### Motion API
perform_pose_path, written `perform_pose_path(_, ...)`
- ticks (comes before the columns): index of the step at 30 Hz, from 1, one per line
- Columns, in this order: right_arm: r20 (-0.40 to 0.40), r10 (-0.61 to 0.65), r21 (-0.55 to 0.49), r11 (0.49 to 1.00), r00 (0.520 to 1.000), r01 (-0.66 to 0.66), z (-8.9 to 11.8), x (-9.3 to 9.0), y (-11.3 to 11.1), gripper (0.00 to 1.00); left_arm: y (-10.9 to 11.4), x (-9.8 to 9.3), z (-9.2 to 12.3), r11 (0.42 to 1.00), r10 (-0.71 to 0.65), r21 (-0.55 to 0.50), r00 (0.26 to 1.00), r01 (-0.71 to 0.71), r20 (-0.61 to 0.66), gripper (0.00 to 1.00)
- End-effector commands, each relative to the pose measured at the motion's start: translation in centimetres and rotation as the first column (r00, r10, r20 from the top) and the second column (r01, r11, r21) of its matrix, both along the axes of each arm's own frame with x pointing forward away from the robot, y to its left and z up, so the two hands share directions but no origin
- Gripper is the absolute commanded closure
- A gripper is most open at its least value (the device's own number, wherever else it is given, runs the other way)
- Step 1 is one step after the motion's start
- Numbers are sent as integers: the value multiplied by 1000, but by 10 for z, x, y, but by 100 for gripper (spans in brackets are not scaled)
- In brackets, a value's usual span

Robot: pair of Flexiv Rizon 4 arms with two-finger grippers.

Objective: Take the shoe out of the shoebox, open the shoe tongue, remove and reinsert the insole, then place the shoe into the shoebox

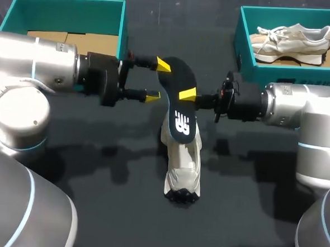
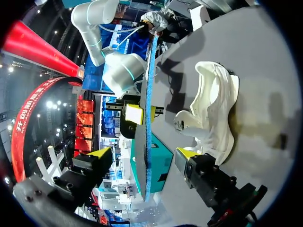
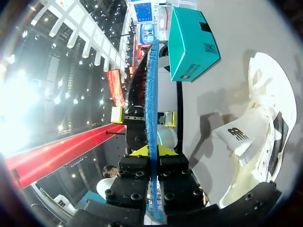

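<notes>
A black insole with a white logo hangs in the air above the white shoe, which lies on the dark table. My right gripper is shut on the insole's right edge. In the right wrist view the insole runs edge-on, blue underside showing, out from between the closed fingers. My left gripper stands open around the insole's far end, one yellow tip on each side. In the left wrist view the insole passes between the spread fingers without both touching it. The shoe lies beside it.
An open teal shoebox stands at the back left with only cardboard inside. A second teal shoebox at the back right holds another beige shoe. Both arms meet over the table's middle.
</notes>
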State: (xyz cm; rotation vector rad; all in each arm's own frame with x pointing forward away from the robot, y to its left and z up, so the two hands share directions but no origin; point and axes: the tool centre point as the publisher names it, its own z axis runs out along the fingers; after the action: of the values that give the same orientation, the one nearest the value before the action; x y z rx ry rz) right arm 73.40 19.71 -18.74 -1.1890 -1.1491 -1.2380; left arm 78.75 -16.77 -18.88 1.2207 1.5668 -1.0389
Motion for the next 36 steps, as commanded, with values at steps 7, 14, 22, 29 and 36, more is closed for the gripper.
perform_pose_path(7, -9, -34, -2, 999, 999, 34, 2, -8, 8, 100, -16, 2, -12, 996, 26, -86, 1000, -25, 16, 54)
perform_pose_path(14, -17, -32, -2, 999, 999, 32, 3, -6, 11, 100, -21, -5, -13, 995, 20, -102, 1000, -18, 21, 64)
perform_pose_path(22, -33, -22, -5, 1000, 999, 22, 1, -5, 15, 100, -24, -7, -10, 994, 23, -108, 999, -20, 30, 77)
perform_pose_path(29, -37, -18, -6, 1000, 999, 18, 1, -6, 16, 100, -27, -9, -9, 995, 20, -103, 999, -15, 43, 87)
perform_pose_path(36, -42, -16, -6, 1000, 999, 16, -1, -6, 16, 100, -28, -11, -8, 995, 17, -104, 999, -12, 47, 91)
